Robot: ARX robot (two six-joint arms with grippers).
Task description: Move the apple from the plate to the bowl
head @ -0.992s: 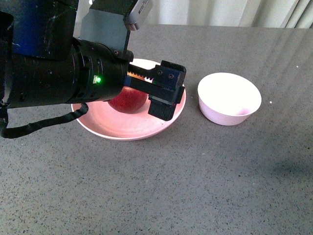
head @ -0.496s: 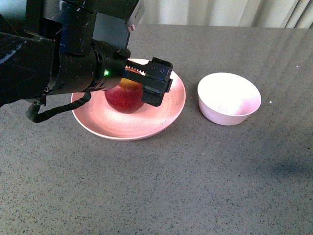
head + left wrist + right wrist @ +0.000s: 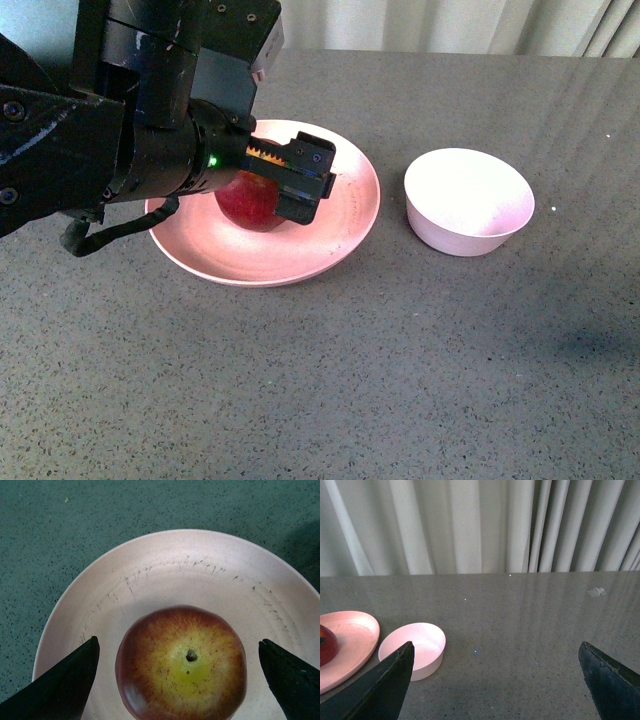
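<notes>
1. Closing on the apple point(image 3: 182, 662) is the step in hand, by my reading. It sits on the plate point(image 3: 150, 555), stem dimple up, and is not yet lifted.
2. Left gripper point(image 3: 177, 642): spread wide, one finger on each side of the apple. Neither finger touches it in the left wrist view.
3. Depth check: the pictures do not show how far down the fingertips reach. Bring the pads level with the widest part of the apple. A high pinch on that glossy, round skin will likely squeeze it out.
4. Centring: the gaps on both flanks look roughly even. Hold that alignment so both pads meet the fruit together and it does not roll on the plate.
5. Close slowly, then lift straight up over the raised rim before you travel sideways.
6. Target: the bowl point(image 3: 468, 235) stands empty on the counter point(image 3: 400, 380), near the plate on the robot's right. It looks about half again as wide as the apple, so release low and directly over its centre.
7. Right gripper point(image 3: 496, 650): fingers apart, holding nothing, away from the plate. Leave it parked.
</notes>
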